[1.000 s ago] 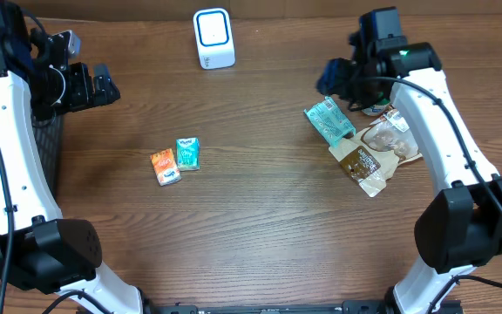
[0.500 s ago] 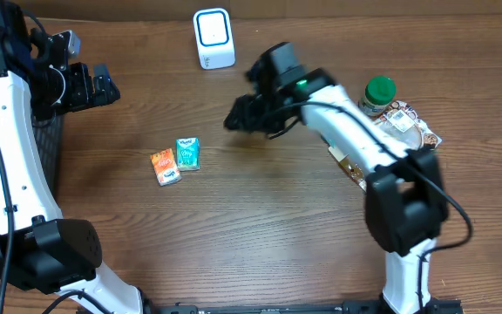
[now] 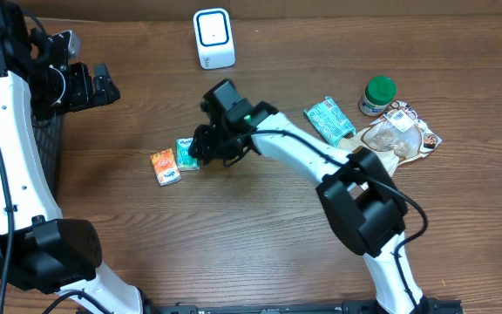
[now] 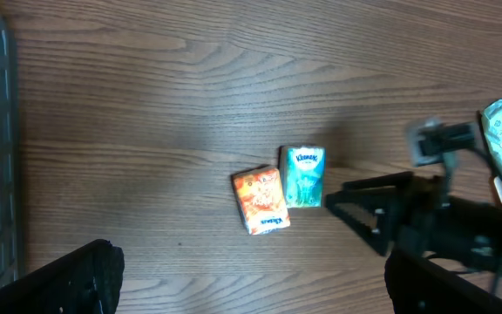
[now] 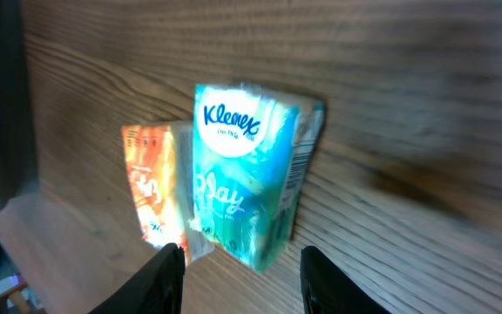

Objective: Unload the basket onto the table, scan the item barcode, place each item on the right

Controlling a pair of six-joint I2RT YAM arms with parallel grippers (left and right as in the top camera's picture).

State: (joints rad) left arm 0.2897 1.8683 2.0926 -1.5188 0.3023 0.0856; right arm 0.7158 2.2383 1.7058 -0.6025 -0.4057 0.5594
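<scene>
The brown wooden surface [image 3: 260, 235] is holding a few small things. On the near left, an orange tissue pack [image 3: 165, 166] is lying flat. A teal tissue pack [image 3: 186, 153] is lying just to its right and touching it. This teal pack is the thing to scan. The right end effector [image 3: 199, 151] is reaching across to it from the right. Its fingers [image 5: 166, 275] are standing apart, one on each side of the teal pack's end, and they are not squeezing it.

Farther right, some snack bags [image 3: 399, 135] are lying in a heap, with a teal packet [image 3: 329, 119] beside them. A jar with a green lid [image 3: 377, 94] is standing just behind the bags.

On the far left, the left end effector [image 3: 110, 85] is hanging with its fingers wide apart and holding nothing. At the far edge, a white scanner [image 3: 213, 38] is standing upright.
</scene>
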